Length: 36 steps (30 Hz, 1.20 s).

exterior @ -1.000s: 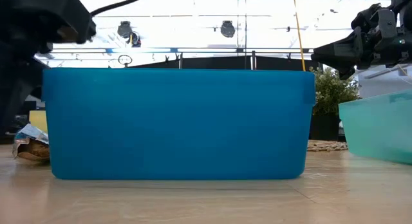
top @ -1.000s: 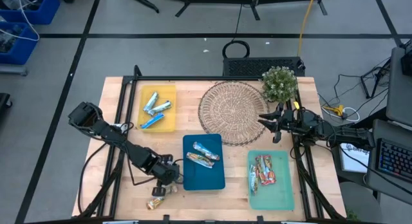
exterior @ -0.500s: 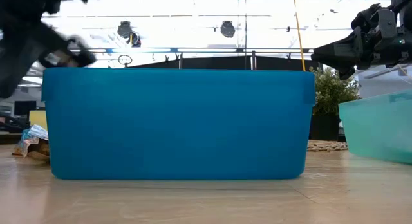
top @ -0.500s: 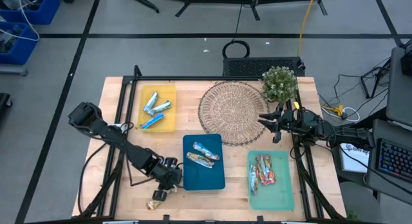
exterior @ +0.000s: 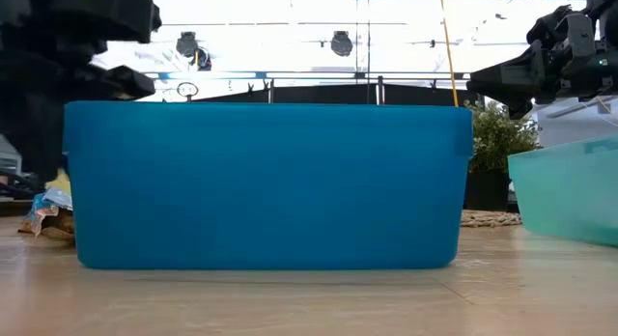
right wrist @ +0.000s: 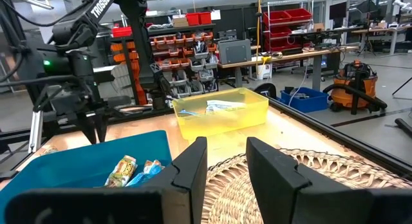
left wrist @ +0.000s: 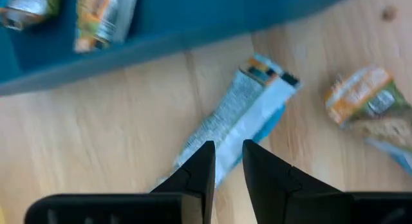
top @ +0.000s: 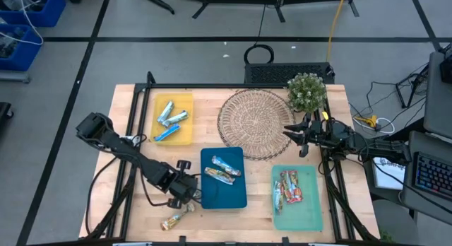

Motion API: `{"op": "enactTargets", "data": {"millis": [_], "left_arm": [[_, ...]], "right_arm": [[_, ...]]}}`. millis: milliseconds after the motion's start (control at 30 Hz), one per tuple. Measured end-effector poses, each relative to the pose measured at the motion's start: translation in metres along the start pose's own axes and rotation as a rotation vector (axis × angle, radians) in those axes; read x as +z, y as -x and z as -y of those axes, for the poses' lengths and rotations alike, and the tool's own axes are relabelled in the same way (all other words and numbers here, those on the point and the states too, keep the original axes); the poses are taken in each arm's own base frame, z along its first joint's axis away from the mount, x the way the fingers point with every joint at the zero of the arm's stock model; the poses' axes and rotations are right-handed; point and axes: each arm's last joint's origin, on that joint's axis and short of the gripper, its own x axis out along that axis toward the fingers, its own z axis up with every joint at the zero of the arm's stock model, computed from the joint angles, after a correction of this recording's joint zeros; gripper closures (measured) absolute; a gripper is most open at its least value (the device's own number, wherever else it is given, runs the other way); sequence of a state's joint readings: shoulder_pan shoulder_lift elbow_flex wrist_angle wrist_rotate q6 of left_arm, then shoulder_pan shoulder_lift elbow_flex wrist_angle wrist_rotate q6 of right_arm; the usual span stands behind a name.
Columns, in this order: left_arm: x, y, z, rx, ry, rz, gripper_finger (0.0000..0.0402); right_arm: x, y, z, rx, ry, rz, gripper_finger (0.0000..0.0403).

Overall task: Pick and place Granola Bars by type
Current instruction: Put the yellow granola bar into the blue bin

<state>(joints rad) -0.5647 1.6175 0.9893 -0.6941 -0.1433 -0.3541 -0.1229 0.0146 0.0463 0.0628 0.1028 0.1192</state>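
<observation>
Sorting nearly complete, judging from the high view. Lying loose on the table [top: 127,203] at its near edge, just beside the blue tray's [top: 223,196] left corner: two bars not yet sorted, a blue-and-silver bar [left wrist: 239,121] and a tan bar [left wrist: 364,102], near each other but apart. Resting inside the blue tray: one blue-and-silver bar and one tan bar [top: 222,170]. Sitting to the right, in the green tray [top: 296,212]: a cluster of red bars [top: 289,187]. Lying farthest back on the left, in the yellow tray [top: 174,136]: three blue bars [top: 169,120]. Remaining, by this reading: moving the loose blue-and-silver bar to the blue tray and the loose tan bar to the blue tray.

Left pincer [top: 185,196] hanging low over the table at the blue tray's left side, pointing down at the loose blue-and-silver bar; in the left wrist view, fingers [left wrist: 201,169] standing a narrow gap apart directly above the wrapper, grasping nothing, contact with the foil not discernible. Left arm stretching from the table's far-left side down toward the near edge.

Right pincer [top: 288,132] waiting well apart, raised over the right rim of the wicker mat [top: 247,119], beside the plant [top: 306,92], fingers parted and empty.
</observation>
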Motion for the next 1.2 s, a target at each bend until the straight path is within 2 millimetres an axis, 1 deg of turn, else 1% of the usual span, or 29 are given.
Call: {"op": "enactTargets", "data": {"millis": [167,433,633,833,967,1100,1200], "left_arm": [[-0.009,-0.007,-0.002,-0.007,-0.011,-0.042,0.0315],[-0.016,-0.013,-0.006,0.001,0.006,-0.07,0.0315],[-0.021,-0.018,-0.009,0.073,-0.013,-0.068,0.0315],[-0.032,-0.029,-0.014,0.131,-0.003,-0.056,0.0316],[-0.03,-0.035,-0.018,0.148,0.039,0.019,0.0316],[-0.024,-0.036,-0.022,0.144,0.06,0.071,0.0317],[-0.019,-0.036,-0.023,0.164,0.104,0.122,0.0339]], "right_arm": [[0.0,0.0,0.0,0.0,0.0,0.0,0.0303],[0.0,0.0,0.0,0.0,0.0,0.0,0.0303],[0.0,0.0,0.0,0.0,0.0,0.0,0.0303],[0.0,0.0,0.0,0.0,0.0,0.0,0.0303],[0.0,0.0,0.0,0.0,0.0,0.0,0.0303],[0.0,0.0,0.0,0.0,0.0,0.0,0.0303],[0.0,0.0,0.0,0.0,0.0,0.0,0.0303]]}}
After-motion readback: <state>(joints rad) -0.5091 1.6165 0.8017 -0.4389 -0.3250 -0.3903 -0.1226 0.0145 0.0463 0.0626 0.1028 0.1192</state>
